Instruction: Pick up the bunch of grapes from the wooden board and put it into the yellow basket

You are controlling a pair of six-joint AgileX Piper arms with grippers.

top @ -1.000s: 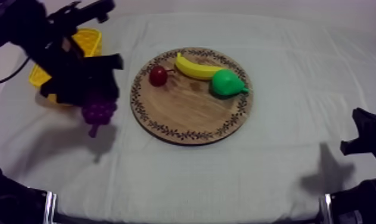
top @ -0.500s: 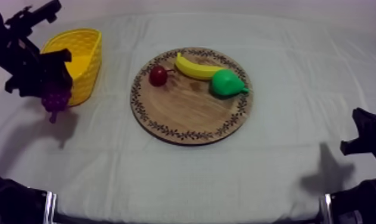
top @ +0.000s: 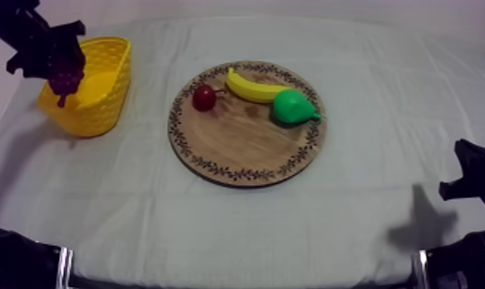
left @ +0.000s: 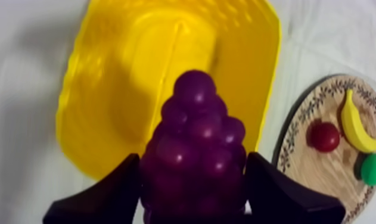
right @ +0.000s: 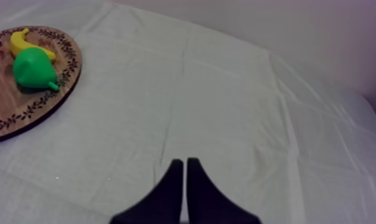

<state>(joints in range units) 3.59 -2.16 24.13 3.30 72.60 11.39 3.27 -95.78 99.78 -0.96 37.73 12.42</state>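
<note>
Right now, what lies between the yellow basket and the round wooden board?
Nothing: top view shows bare grey-white cloth between the yellow basket and the round wooden board with patterned rim. The purple bunch of grapes hangs over the basket.

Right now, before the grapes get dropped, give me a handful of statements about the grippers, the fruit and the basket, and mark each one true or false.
1. The left gripper is shut on the bunch of grapes. True.
2. The grapes rest on the floor of the yellow basket. False: they hang in the gripper over the basket.
3. The wooden board holds a banana, a pear and a small red fruit. True.
4. The right gripper is open above the board. False: its fingers lie together over bare cloth beside the board.
5. The basket stands on the right arm's side of the table. False: it stands on the left arm's side.
</note>
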